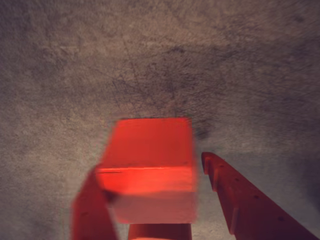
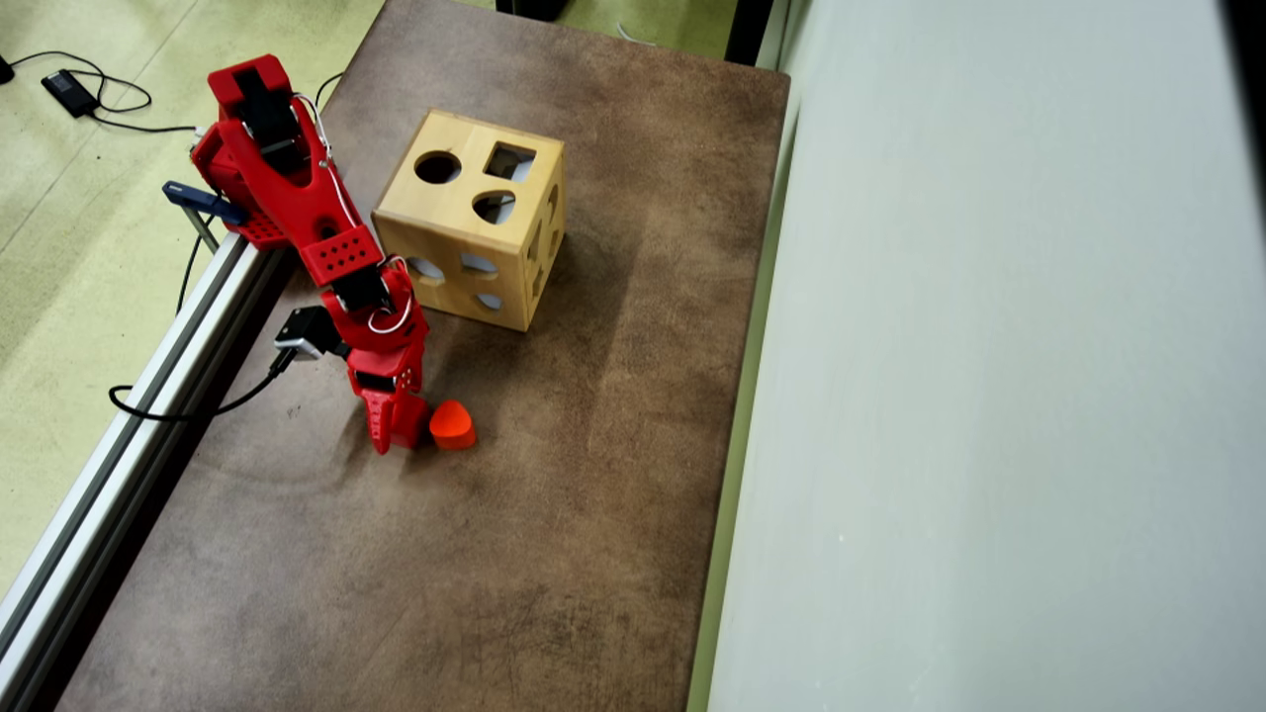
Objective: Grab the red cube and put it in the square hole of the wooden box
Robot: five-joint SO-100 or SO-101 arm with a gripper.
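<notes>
In the wrist view the red cube (image 1: 150, 150) lies on the brown table, blurred, between my two red fingers. The left finger (image 1: 90, 205) touches its left side. The right finger (image 1: 235, 190) stands apart from it with a small gap. My gripper (image 1: 150, 165) is open. In the overhead view my gripper (image 2: 396, 435) points down at the table, and a rounded red piece (image 2: 452, 425) shows just to its right. The wooden box (image 2: 465, 232) stands further back, with its square hole (image 2: 509, 161) on the top face.
The box top also has a round hole (image 2: 437, 166) and a third hole (image 2: 493, 206). An aluminium rail (image 2: 129, 435) with a black cable (image 2: 168, 413) runs along the table's left edge. A pale wall (image 2: 989, 396) borders the right edge.
</notes>
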